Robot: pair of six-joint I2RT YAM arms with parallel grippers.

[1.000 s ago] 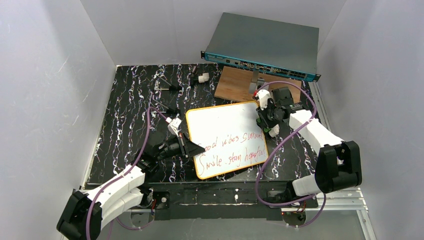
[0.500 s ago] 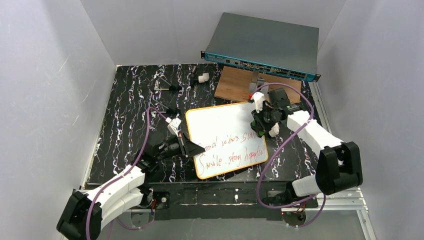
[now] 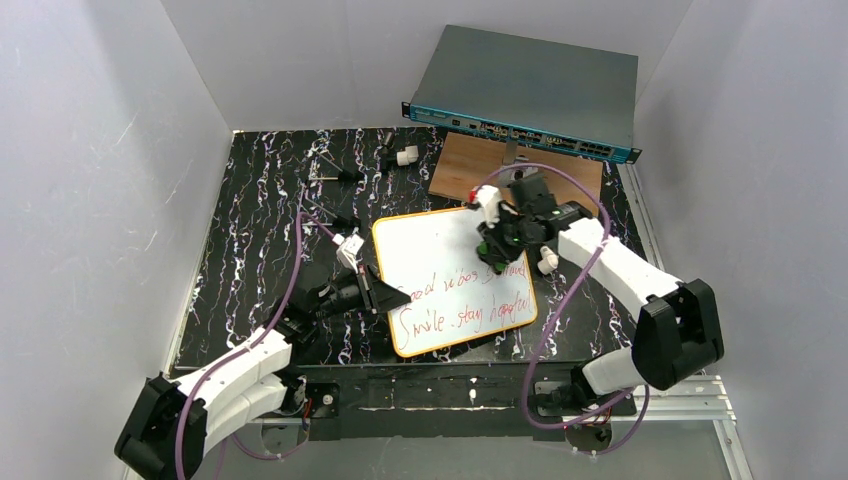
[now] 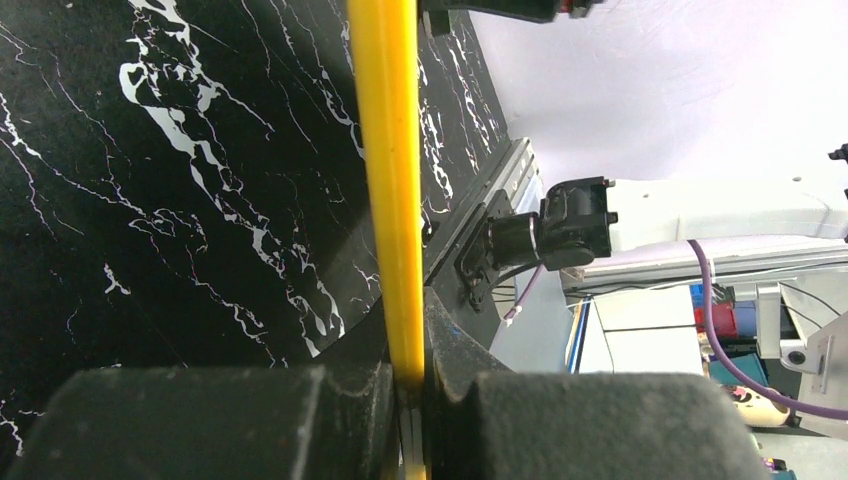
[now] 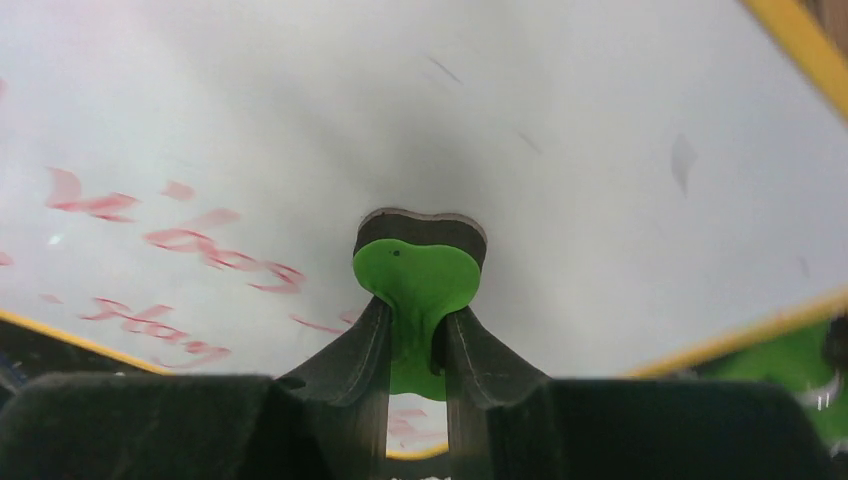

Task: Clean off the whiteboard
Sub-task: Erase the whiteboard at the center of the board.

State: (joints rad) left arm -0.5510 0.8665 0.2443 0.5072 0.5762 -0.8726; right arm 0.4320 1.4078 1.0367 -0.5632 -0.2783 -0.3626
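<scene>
Right, the whiteboard [image 3: 440,250] is held up over the middle of the black marbled table [image 3: 260,200], just in front of the wooden board [image 3: 470,165]. The left end effector [image 3: 372,293] is clamped shut on its left edge. The right end effector [image 3: 497,245] is over the board's right half, closed on a green eraser [image 5: 420,270].

What matters is where the red writing [image 3: 455,300] sits. Two lines run across the near half of the board, left to right, rising a little toward the right. The eraser is at the right end of the upper line. So the ink lies to the left of it and nearer the arm bases, and I'd expect a sweep along the lines toward the left arm. The right arm is the one on the job; the left only holds up the board.

From above you get both lines and the whole layout, but not the grips. The right wrist camera shows the eraser's dark pad apparently against the white surface, with red strokes [image 5: 220,250] off to its left. The left wrist camera shows the yellow frame [image 4: 385,150] pinched between the fingers of that end effector [image 4: 408,370].
</scene>
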